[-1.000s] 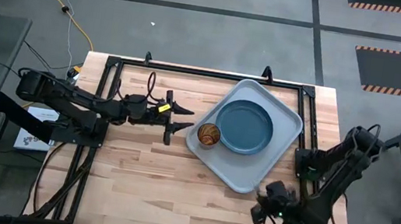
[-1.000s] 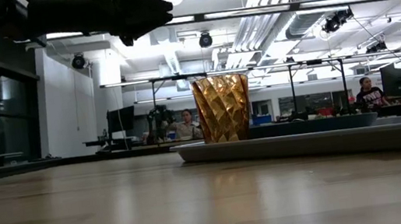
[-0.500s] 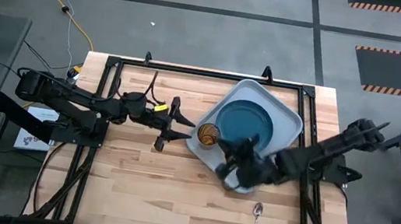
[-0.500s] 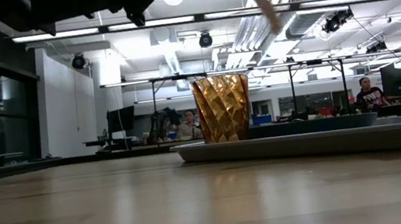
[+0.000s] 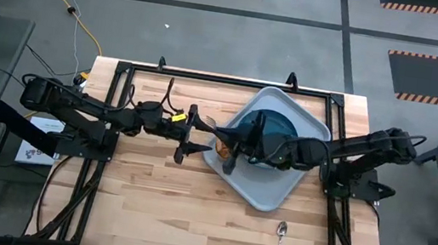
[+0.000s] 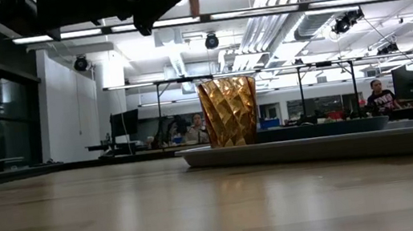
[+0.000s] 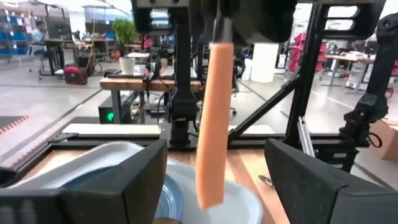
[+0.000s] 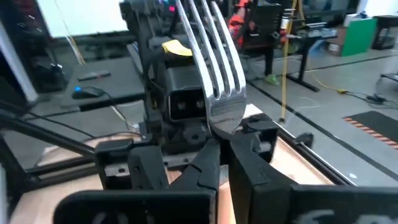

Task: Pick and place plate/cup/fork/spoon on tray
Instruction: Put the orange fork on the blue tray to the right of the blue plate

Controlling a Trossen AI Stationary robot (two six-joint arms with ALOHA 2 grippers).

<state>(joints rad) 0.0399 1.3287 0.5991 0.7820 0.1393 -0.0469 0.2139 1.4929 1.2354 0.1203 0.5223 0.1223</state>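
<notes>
High view lays out the scene: the tray (image 5: pixel 273 195) sits angled on the right half of the table (image 5: pixel 147 207), with the plate (image 5: pixel 280 129) on it and the cup (image 5: pixel 221 149) at its left corner, both partly covered by the right arm. The right gripper (image 5: pixel 222 131) reaches over the tray's left edge, clamped on the fork (image 5: pixel 210 123), whose tines poke out toward the left arm. The left gripper (image 5: pixel 192 133) hovers just beside the tray, fingers spread and holding nothing. The spoon (image 5: pixel 279 244) lies on bare wood near the front edge, well apart from the tray.

To finish this step well, I judge the right arm should hold the fork still while the left gripper closes on its orange handle and takes it over.

Right wrist view shows the fingers pinching the fork (image 8: pixel 211 68) at its neck, tines up. Left wrist view shows the orange handle (image 7: pixel 211 124) hanging down between the left arm's own spread fingers (image 7: pixel 124 186). Low view shows the cup (image 6: pixel 229 111) standing upright on the tray (image 6: pixel 316 147).
</notes>
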